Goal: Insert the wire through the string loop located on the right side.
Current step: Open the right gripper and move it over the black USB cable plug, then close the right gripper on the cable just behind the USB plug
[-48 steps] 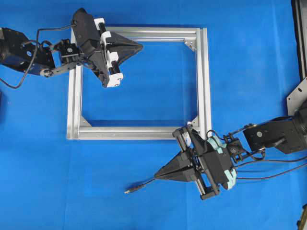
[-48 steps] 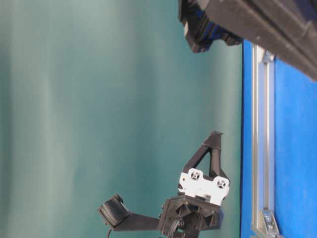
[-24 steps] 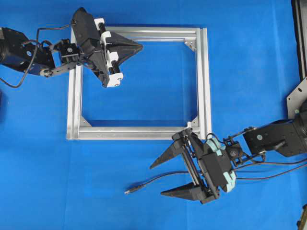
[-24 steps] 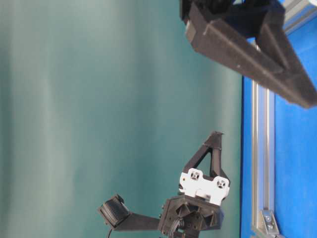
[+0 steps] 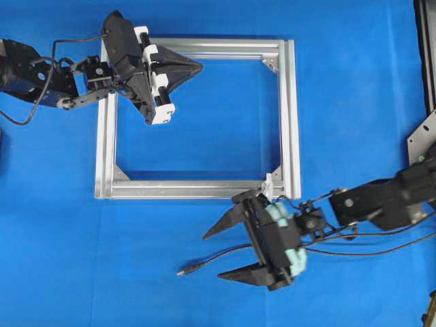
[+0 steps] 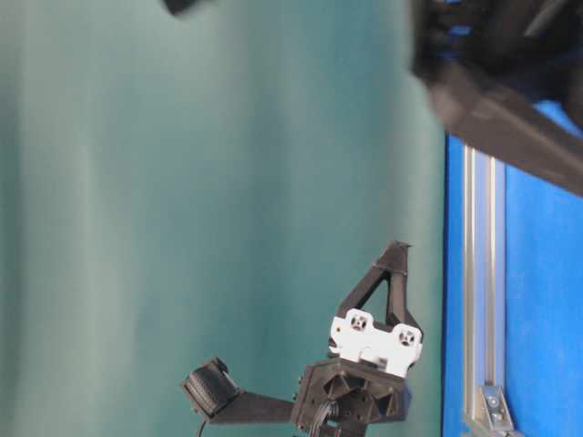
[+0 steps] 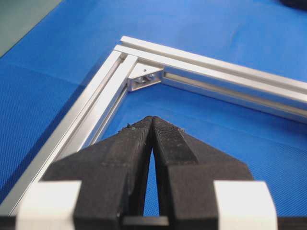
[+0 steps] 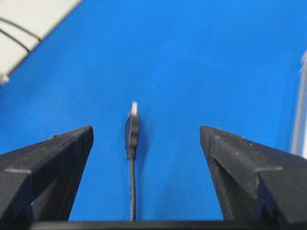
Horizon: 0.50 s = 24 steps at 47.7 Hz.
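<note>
The wire (image 5: 225,256) is a thin black cable lying flat on the blue desk, ending in a small dark plug (image 8: 132,128) with a metallic tip. The string loop (image 5: 269,184) is a tiny white bit at the aluminium frame's (image 5: 197,189) lower right corner, its shape too small to make out.

You're looking at a matt blue cloth-like mat (image 5: 354,88) with a fine weave you can see up close. The frame (image 5: 290,116) is bare silvery metal, brushed and slightly shiny, with grooved rails. The left gripper (image 7: 152,125) has matt black fingers with a grainy rough face, plus white plastic blocks. The wire (image 8: 132,163) looks like smooth dark rubber with a metal tip.
</note>
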### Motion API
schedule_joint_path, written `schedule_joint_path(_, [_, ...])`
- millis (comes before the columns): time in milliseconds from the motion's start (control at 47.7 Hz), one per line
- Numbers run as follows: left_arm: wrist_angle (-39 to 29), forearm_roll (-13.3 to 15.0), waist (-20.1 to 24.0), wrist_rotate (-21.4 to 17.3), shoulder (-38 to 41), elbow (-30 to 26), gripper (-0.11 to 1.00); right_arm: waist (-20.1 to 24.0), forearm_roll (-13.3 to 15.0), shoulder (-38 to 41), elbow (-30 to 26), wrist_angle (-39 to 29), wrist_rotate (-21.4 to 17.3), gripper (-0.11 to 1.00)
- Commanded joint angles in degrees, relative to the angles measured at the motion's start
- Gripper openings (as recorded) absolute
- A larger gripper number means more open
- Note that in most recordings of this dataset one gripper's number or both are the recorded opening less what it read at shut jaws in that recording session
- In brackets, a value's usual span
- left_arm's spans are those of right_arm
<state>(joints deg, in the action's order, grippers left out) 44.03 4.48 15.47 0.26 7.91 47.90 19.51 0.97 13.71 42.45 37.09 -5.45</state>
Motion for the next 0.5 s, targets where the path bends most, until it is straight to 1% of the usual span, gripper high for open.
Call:
schedule_joint_path(0, [0.3,-0.3,0.0,-0.1,-1.6,-0.4,0.00,0.9,-1.2,0.8,-1.8,-0.3,-0.1,0.83])
schedule_joint_path(147, [0.2,-0.3,0.0,-0.3,-1.7,-0.4,0.00,1.4,-4.7,3.7,-2.5,-2.1,-0.1,0.83])
schedule_joint_path(252, [-0.1,-0.3,0.0,-0.4,-1.7,-0.4,0.00,1.5,-5.6,5.4,-3.0,-2.1,-0.1,0.83])
schedule_joint_path(483, [-0.6,-0.2,0.0,-0.4,-1.7,-0.4,0.00,1.7,-6.2,7.5,-3.9,-1.8,-0.1,0.83])
